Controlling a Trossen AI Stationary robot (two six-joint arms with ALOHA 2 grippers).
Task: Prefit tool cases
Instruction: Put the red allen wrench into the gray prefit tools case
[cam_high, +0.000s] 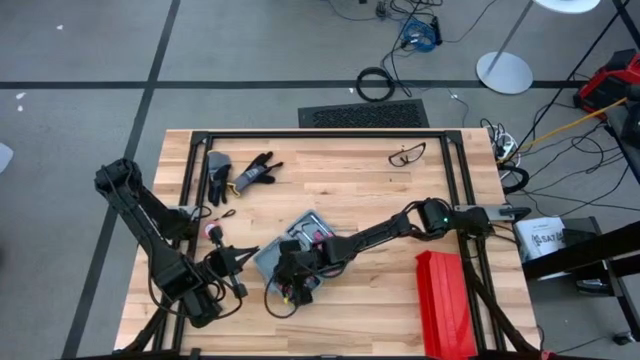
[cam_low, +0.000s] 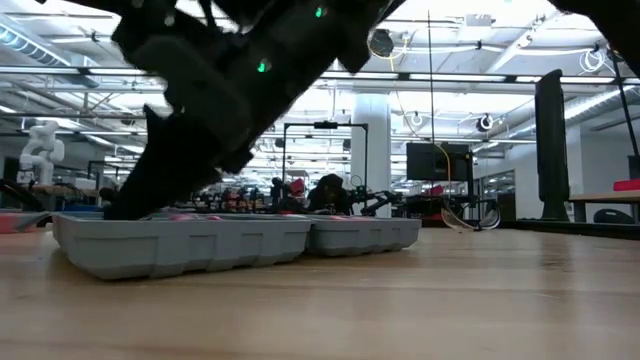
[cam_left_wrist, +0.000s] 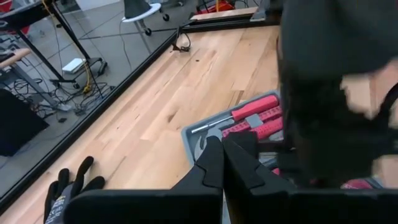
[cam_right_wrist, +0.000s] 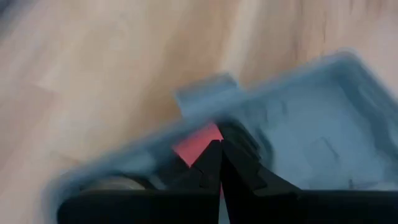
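- Right gripper (cam_right_wrist: 221, 149), one: two dark fingers pressed together tip to tip, nothing pinched between them; it hangs low over the open case, and in the right wrist view the tips point at a patch of red inside it.
- Left gripper (cam_left_wrist: 222, 152), one: fingers likewise pressed together and empty; in the high view it sits at the near left part of the table, just beside the case's left edge, tips aimed toward the case.
- Flat blue-grey plastic tool case (cam_high: 300, 240), one, rectangular with rounded corners: lies opened flat on the table's near middle, between the two grippers. The low view shows its two shallow halves (cam_low: 190, 245) side by side on the wood. The right arm covers much of it from above.
- Red-handled screwdriver with a metal shaft (cam_left_wrist: 239, 117), one: lies in the case's moulded tray, seen in the left wrist view alongside other red pieces too hidden to count.
- Long red ribbed box (cam_high: 445, 300), one: near right part of the table, well apart from the case.
- Black and grey work gloves (cam_high: 240, 173), a pair by the look of it: far left part of the table.
- Clear safety glasses (cam_high: 407, 154), one: far right part of the table.
- Light wooden plank table (cam_high: 330, 180), one, with a black frame round its edge.
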